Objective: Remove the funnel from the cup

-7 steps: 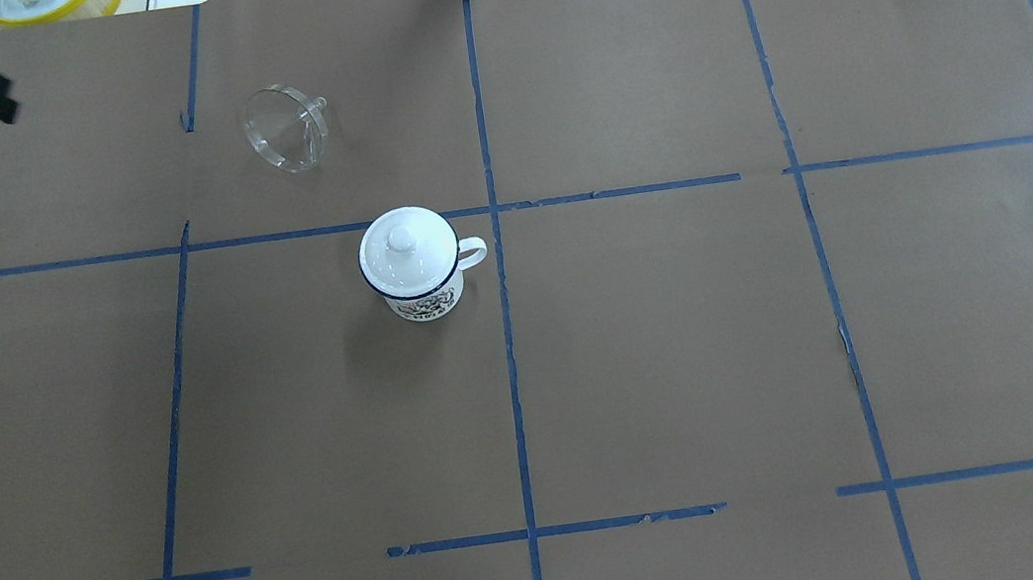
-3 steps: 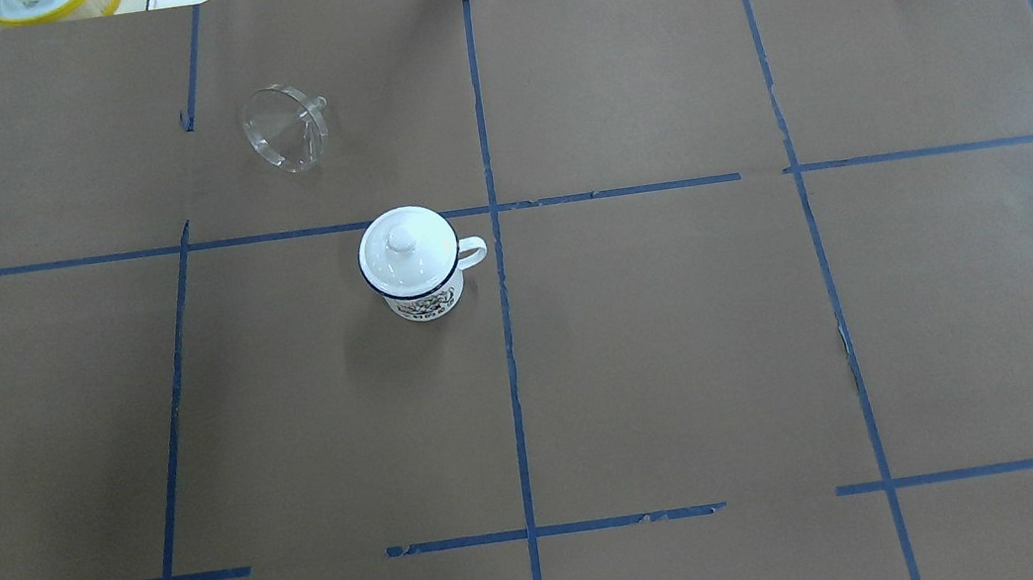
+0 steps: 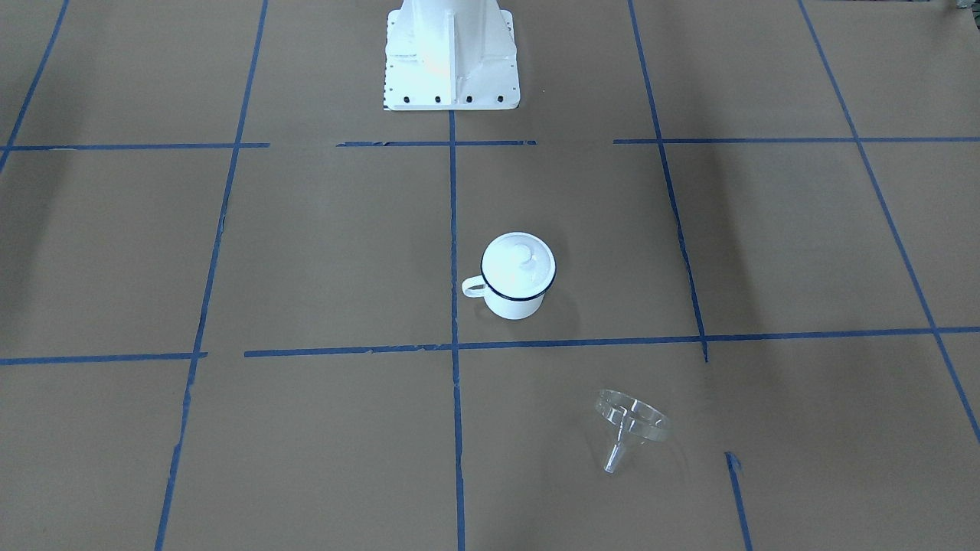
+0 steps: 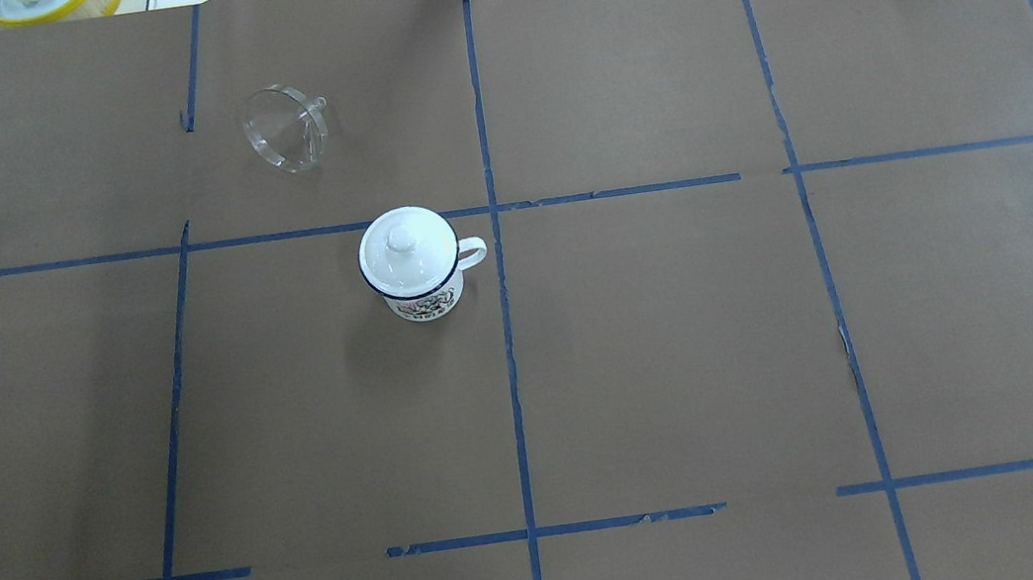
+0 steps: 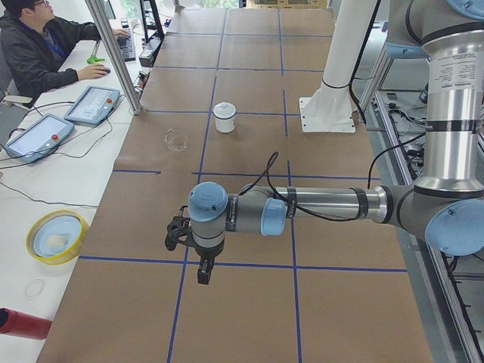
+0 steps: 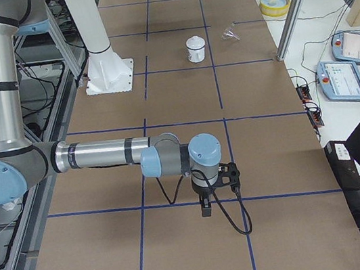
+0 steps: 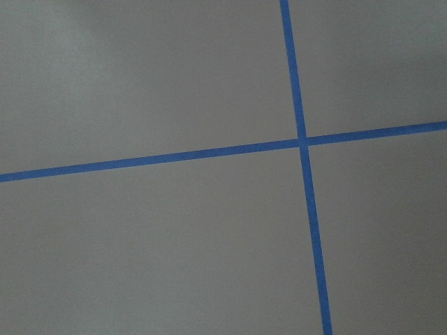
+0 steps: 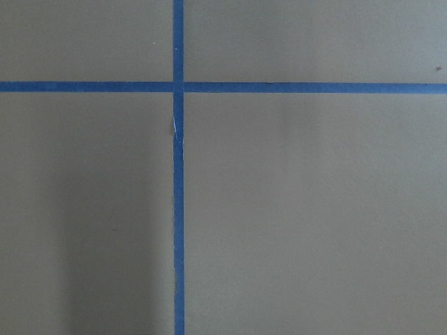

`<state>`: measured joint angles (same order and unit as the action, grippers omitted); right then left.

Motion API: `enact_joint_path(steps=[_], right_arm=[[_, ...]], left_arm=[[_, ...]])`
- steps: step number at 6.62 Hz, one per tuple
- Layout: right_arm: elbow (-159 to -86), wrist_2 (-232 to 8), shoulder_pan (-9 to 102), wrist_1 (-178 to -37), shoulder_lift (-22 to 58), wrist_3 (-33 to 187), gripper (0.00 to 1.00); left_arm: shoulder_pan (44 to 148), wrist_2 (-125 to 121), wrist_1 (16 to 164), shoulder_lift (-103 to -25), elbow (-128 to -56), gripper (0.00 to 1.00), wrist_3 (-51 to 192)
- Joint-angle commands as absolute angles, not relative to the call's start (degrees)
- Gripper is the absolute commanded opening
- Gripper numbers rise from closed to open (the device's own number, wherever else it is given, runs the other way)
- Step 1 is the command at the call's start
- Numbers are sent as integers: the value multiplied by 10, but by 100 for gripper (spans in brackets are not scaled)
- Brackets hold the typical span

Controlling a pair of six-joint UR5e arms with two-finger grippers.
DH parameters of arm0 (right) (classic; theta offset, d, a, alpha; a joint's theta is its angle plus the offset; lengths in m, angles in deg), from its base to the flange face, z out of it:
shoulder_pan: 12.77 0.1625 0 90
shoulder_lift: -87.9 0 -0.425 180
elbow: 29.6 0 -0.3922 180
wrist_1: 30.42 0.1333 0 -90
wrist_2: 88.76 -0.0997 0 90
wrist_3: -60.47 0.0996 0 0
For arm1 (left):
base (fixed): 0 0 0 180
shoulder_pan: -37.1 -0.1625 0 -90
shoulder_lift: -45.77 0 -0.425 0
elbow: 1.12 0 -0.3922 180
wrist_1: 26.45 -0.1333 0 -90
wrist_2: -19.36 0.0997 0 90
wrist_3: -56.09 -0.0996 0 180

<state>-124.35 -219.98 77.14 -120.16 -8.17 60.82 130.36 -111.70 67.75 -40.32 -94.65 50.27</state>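
Observation:
The clear funnel (image 4: 287,140) lies on its side on the brown table, apart from the cup, up and to the left of it; it also shows in the front view (image 3: 629,425). The white cup (image 4: 413,279) with a dark blue rim stands upright with a white knobbed lid (image 4: 405,245) on it, its handle to the right. Neither gripper shows in the overhead or front view. My left gripper (image 5: 202,274) hangs over the table's left end, far from both. My right gripper (image 6: 206,208) hangs over the right end. I cannot tell whether either is open or shut.
The robot's white base (image 3: 450,57) stands at the near middle edge. A yellow-rimmed bowl (image 5: 54,236), a red cylinder (image 5: 19,324) and control tablets (image 5: 92,103) lie beyond the far edge, where an operator (image 5: 41,45) sits. A metal post (image 5: 117,57) stands there.
The dark arm seen at the top left of the overhead view a second ago has left that view. The funnel and the cup have not moved.

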Motion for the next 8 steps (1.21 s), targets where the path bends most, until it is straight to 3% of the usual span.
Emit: enact_joint_path(steps=[1,8], right_arm=[[-1243,-2200,771,-1202,-82,608,100],[-1243,-2200,771,-1202,-82,608,100]], left_arm=[[1304,-1116,675,-396,-944,100,508],[1303,-1117,681,-395,-945,100,506]])
